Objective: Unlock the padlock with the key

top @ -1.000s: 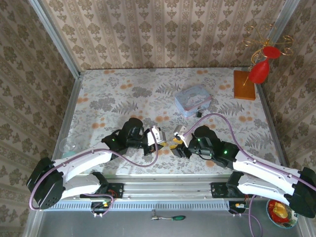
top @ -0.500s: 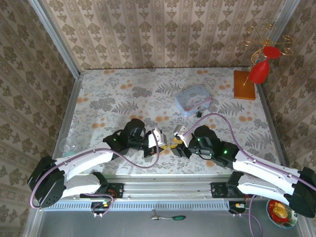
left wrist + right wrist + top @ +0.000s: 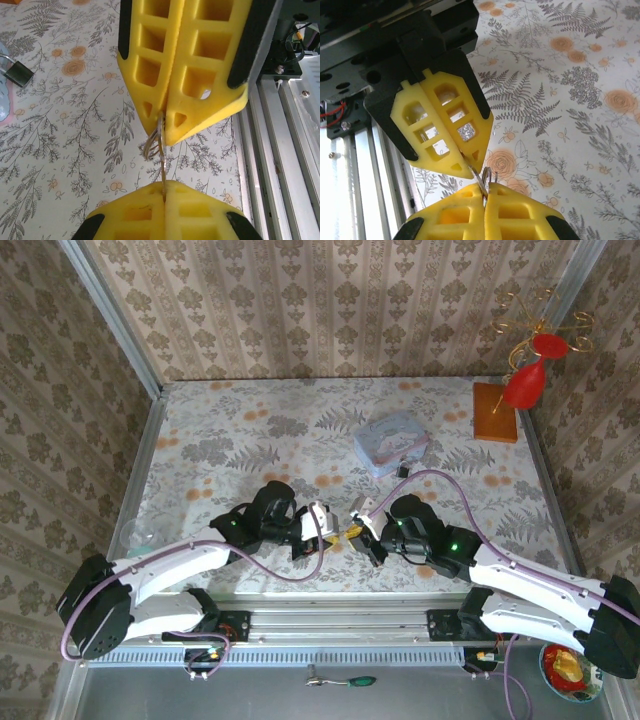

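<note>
A small silver key [image 3: 163,167] with a wire ring [image 3: 150,147] hangs above the table, pinched from both ends. My left gripper [image 3: 164,187] is shut on its lower end. My right gripper [image 3: 162,131] is shut on its upper end. From the right wrist, the key [image 3: 481,179] runs from my right gripper [image 3: 485,192] up into the left gripper [image 3: 469,169]. From above, the two grippers meet tip to tip at the key [image 3: 346,532] near the table's front edge. The padlock [image 3: 403,469], small and dark with a pale loop, lies by the pale blue tin [image 3: 389,443]; the left wrist view shows the padlock [image 3: 15,73] too.
A wooden block [image 3: 495,412] with a red ornament [image 3: 526,383] stands at the back right. A clear plastic piece [image 3: 136,535] lies by the left wall. The metal rail [image 3: 282,150] runs just in front of the grippers at the table's near edge.
The right gripper has closed on the key.
</note>
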Robot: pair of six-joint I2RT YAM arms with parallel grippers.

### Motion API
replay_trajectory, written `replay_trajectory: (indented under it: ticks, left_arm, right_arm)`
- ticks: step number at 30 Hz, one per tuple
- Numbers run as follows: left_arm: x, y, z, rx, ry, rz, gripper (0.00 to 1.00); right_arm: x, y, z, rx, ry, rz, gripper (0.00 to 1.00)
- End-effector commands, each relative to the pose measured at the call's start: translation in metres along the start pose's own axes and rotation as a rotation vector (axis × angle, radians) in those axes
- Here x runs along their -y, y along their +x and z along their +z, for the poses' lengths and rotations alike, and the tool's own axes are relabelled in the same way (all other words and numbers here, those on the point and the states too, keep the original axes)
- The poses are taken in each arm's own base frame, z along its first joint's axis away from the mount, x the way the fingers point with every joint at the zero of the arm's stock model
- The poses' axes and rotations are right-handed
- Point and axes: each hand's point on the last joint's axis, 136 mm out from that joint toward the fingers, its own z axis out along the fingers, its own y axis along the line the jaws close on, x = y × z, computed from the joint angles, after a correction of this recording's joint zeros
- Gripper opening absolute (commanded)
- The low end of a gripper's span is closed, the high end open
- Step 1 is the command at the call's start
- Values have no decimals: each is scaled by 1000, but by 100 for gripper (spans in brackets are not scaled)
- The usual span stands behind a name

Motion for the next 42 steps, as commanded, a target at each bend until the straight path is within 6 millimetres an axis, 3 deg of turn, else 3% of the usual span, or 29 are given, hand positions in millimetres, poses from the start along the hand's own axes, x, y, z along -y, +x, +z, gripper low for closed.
replay_trajectory:
  ticks: [1,5,7,13,18,27,32,42]
  left_arm:
    - [3,-9,-2,15,17,25,0]
    - [-2,-15,-6,49,-19,18,4]
    - [-11,-21,-12,82,-79,4,19]
    - [-41,-50,-55,341,-277,-85,44]
    - [-44,-91,-85,594,-242,-193,43]
    - [-46,-132,-97,801,-98,-299,49]
    - [-46,-151,-103,877,-32,-323,48]
    - [-35,-161,-93,871,47,-309,43]
  right_arm:
    - [0,-15,-5,41,8,-9,0]
    - [7,-21,-10,100,48,25,0]
    - [10,-27,-12,152,64,57,0]
    - [39,-51,-31,404,161,296,0]
    - [37,-82,-49,646,69,452,0]
    - [32,-120,-73,829,-42,554,0]
    - [29,-126,-78,857,-83,583,0]
    - [22,-129,-78,854,-116,584,0]
